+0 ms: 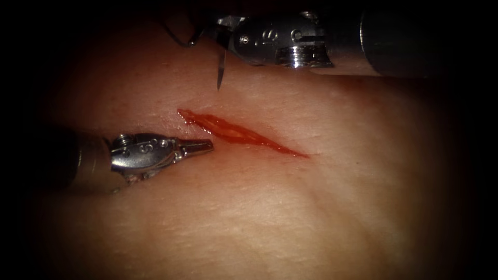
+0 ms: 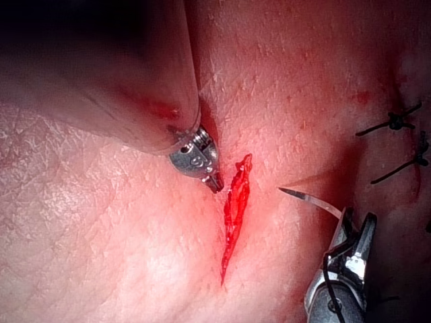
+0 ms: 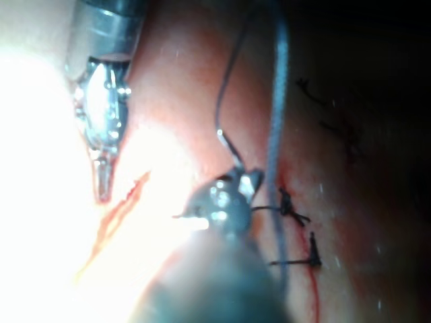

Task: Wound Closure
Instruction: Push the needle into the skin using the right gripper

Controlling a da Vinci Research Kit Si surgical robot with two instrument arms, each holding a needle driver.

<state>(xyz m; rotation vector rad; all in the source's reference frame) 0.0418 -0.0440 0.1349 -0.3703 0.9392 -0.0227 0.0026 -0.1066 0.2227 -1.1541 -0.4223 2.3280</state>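
The left claw lies nearest, low on the tissue at the left of the cut, its jaws together and holding nothing, the tip just beside the cut's near lip toward its left end. The cut is an open red slit running from far-left to near-right, with red fluid in it and no stitch across it. The needle is out of the tissue: the right claw, coming in from the far right, is clamped on it well back along its curve, toward the thread end, and the point hangs down toward the tissue on the far side of the cut, apart from the skin as far as I can tell. In the right wrist view the thread trails up and away from that claw, and two finished stitches sit on a second line beyond it, well apart from this cut. By my reading the step in hand is the first bite on this cut, with the needle loaded and poised but not yet entered. The next move calls for setting the point square to the far lip near the cut's left end, and for the left claw to steady or receive at the near lip.
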